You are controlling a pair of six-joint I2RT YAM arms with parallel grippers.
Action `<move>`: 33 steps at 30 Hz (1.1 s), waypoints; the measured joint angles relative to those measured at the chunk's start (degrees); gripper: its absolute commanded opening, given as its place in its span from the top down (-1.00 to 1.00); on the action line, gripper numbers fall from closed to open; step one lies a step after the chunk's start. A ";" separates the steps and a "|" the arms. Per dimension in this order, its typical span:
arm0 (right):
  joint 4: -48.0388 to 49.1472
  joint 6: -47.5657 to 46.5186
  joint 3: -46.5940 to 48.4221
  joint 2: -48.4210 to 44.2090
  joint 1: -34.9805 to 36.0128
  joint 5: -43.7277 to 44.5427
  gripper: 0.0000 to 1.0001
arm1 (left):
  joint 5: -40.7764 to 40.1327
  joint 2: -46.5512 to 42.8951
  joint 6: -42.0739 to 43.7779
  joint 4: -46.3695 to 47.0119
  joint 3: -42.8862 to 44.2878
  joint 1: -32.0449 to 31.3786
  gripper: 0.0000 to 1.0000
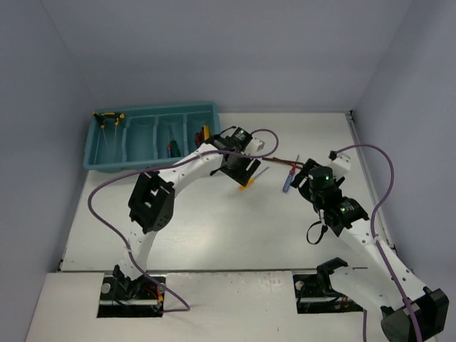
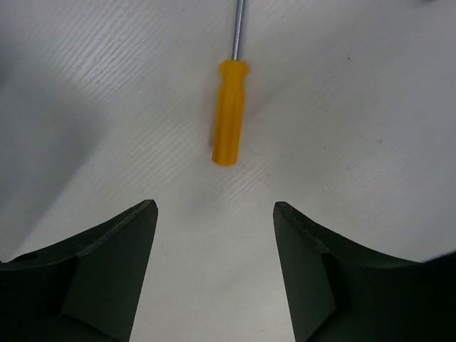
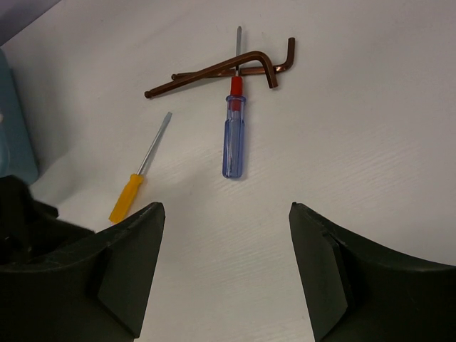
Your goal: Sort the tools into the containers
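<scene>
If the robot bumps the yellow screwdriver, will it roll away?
Probably a little: the yellow screwdriver has a roundish handle and lies on the flat table, though its lengthwise grooves may slow it. It looks small and plastic-handled, so it is likely light, and stiff rather than bendy.

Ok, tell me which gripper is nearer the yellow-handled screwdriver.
Left. The left gripper sits just short of the yellow-handled screwdriver, open jaws facing its handle; the right gripper is farther off, facing the blue screwdriver.
</scene>
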 measured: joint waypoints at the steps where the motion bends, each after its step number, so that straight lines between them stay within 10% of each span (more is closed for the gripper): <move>1: -0.33 0.05 -0.42 -0.77 -0.03 -0.35 -0.36 | 0.29 2.10 0.23 0.38 1.36 0.00 -0.25; 8: -2.39 0.13 -1.99 -4.36 -0.32 -2.25 -0.36 | 2.16 12.54 1.27 0.22 7.68 -0.30 0.00; 12: -3.04 0.10 -1.99 -5.22 -0.40 -2.52 -0.37 | 1.44 14.59 1.57 0.28 9.30 -1.07 1.00; 19: -4.06 -0.10 -1.99 -5.63 -0.40 -2.51 -0.37 | -0.94 12.67 0.52 0.66 7.71 -2.18 1.00; 33: -5.32 -1.71 -1.66 -2.90 -0.44 -2.50 -0.37 | -18.64 -21.22 -9.58 0.85 -0.52 8.86 1.00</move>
